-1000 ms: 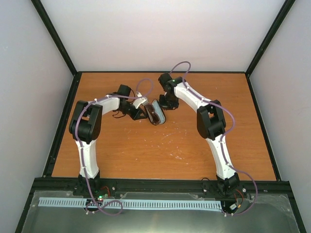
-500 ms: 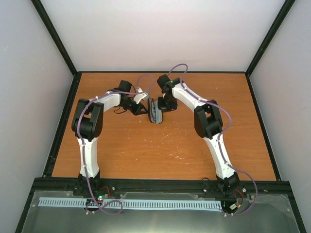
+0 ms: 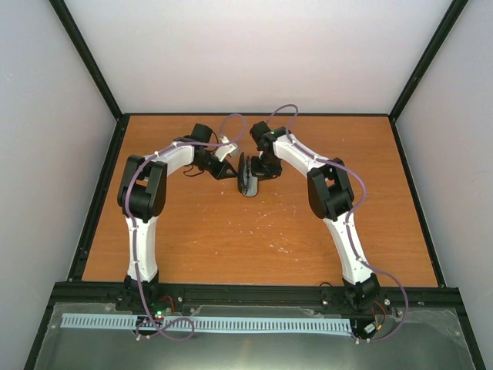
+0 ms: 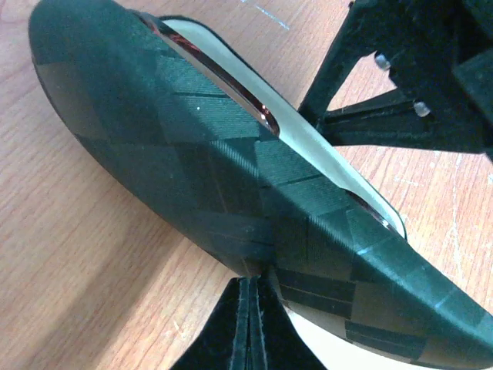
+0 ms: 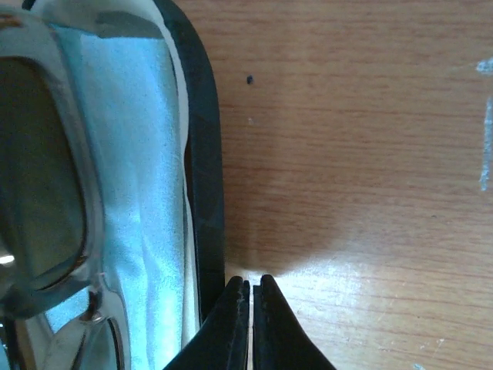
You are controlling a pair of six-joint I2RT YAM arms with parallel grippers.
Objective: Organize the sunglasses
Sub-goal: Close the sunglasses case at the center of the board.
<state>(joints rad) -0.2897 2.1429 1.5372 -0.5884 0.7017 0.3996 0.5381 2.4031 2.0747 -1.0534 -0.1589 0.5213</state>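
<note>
The black case lies at the table's middle back with its lid standing about upright. In the left wrist view the lid's black outer shell fills the frame, and a narrow slit shows pale lining and a bit of the brown sunglasses. My left gripper is shut, its tips against the lid's outside. My right gripper is shut, its tips on the table beside the case's rim. Inside, the sunglasses lie on the pale blue cloth.
The orange-brown wooden table is ringed by a black frame and pale walls. The two grippers flank the case closely. The right gripper's black body shows just behind the case in the left wrist view.
The case lid has swung from open to about upright. My left gripper moved right and back against it. My right gripper moved down toward the table.
</note>
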